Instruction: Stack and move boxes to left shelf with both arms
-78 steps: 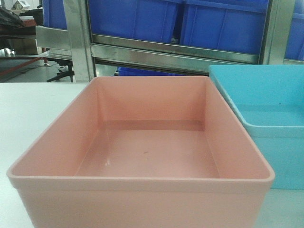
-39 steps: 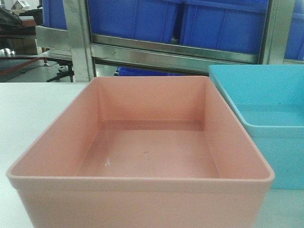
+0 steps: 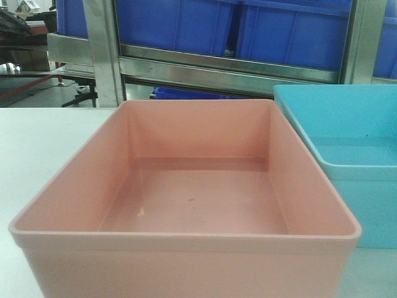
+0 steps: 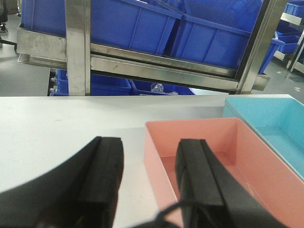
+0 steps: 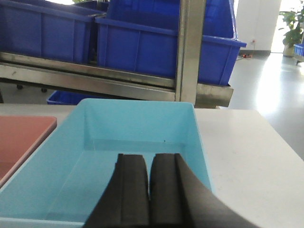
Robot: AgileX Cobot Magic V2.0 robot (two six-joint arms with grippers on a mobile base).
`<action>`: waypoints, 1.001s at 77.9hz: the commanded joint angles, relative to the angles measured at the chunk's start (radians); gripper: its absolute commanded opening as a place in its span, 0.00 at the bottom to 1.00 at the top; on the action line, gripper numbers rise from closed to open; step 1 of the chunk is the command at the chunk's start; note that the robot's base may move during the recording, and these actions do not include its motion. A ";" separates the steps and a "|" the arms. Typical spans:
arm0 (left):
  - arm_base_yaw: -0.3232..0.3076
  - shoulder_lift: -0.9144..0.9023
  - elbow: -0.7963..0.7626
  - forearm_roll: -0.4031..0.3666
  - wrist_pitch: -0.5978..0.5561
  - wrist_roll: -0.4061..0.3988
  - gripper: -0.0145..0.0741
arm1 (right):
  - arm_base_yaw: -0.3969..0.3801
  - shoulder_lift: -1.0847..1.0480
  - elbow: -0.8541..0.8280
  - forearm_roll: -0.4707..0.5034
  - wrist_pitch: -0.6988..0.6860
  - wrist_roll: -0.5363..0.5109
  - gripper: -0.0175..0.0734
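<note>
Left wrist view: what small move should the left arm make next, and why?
Probably close the left gripper on the left wall of the pink tub, perhaps after easing down a little. Its fingers stand open with that wall lined up between them, and the pink tub sits beside the blue tub, not yet stacked.

The white counter [image 3: 49, 143] carries a salmon pink tub [image 3: 80, 180], with a light aqua tub [image 3: 347, 124] just beside it on its right.

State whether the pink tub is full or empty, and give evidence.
Empty: the pink tub shows a bare floor with nothing lying inside.
</note>
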 commanded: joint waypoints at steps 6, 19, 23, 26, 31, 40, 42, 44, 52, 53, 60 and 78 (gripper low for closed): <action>0.002 0.008 -0.029 -0.017 -0.075 0.003 0.38 | -0.001 0.149 -0.167 -0.001 0.076 -0.013 0.25; 0.002 0.008 -0.029 -0.017 -0.075 0.003 0.38 | -0.001 0.368 -0.297 0.000 0.180 -0.006 0.25; 0.002 0.008 -0.029 -0.017 -0.073 0.003 0.38 | -0.001 0.435 -0.327 0.005 0.216 0.008 0.25; 0.002 0.008 -0.029 -0.017 -0.071 0.003 0.38 | -0.001 0.486 -0.351 0.011 0.250 0.009 0.25; 0.002 0.008 -0.029 -0.017 -0.071 0.003 0.38 | -0.001 0.569 -0.396 0.023 0.297 0.010 0.25; 0.002 0.008 -0.029 -0.017 -0.071 0.003 0.38 | -0.001 0.730 -0.507 0.061 0.390 0.009 0.25; 0.002 0.008 -0.029 -0.017 -0.071 0.003 0.38 | -0.001 0.757 -0.536 0.061 0.409 0.009 0.26; 0.002 0.008 -0.029 -0.017 -0.071 0.003 0.38 | -0.001 0.798 -0.570 0.061 0.429 0.009 0.29; 0.002 0.008 -0.029 -0.017 -0.065 0.003 0.38 | -0.006 0.930 -0.678 0.061 0.463 -0.002 0.48; 0.002 0.008 -0.029 -0.017 -0.065 0.003 0.38 | -0.008 0.946 -0.691 0.061 0.466 -0.003 0.53; 0.002 0.008 -0.029 -0.017 -0.065 0.003 0.38 | -0.042 1.058 -0.777 0.061 0.495 -0.013 0.71; 0.002 0.008 -0.029 -0.017 -0.065 0.003 0.38 | -0.187 1.375 -1.080 0.061 0.644 -0.091 0.75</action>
